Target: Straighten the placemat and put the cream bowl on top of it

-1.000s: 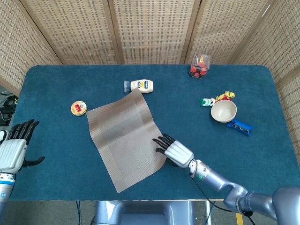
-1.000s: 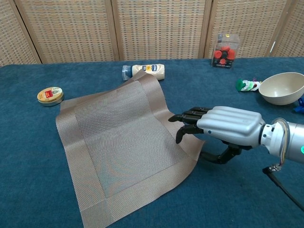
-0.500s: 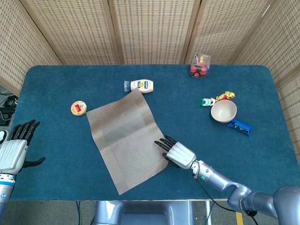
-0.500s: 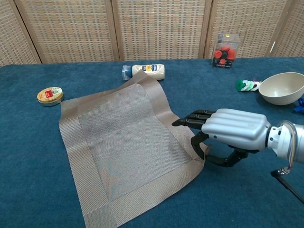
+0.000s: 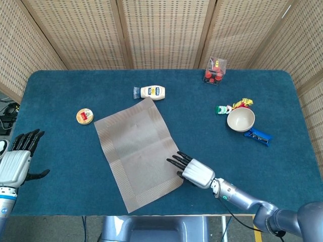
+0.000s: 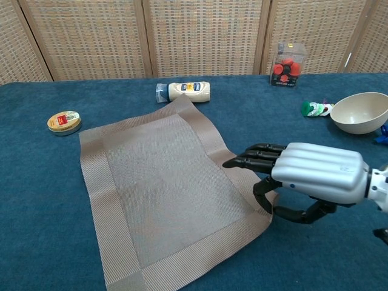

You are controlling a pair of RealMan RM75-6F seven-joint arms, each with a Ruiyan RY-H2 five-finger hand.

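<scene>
The tan woven placemat [image 5: 136, 151] lies skewed on the blue table, nearly flat [image 6: 157, 182]. My right hand [image 5: 194, 170] is at its near right edge. The fingers lie on top of the mat and the thumb curls beneath the edge, pinching it [image 6: 309, 179]. The cream bowl [image 5: 240, 120] stands upright and empty at the right side of the table [image 6: 359, 113], well away from the mat. My left hand [image 5: 16, 160] hovers off the table's left edge with fingers spread and nothing in it.
A mayonnaise bottle [image 5: 151, 92] lies just beyond the mat's far corner. A round tin [image 5: 85, 116] sits left of the mat. A clear box of red pieces [image 5: 215, 70] stands at the back. Small wrappers [image 5: 258, 135] and a green-white item [image 5: 223, 109] surround the bowl.
My right hand has drawn back toward the table's front edge, dragging the mat's right edge with it. The mat has turned slightly and its raised far corner has flattened.
</scene>
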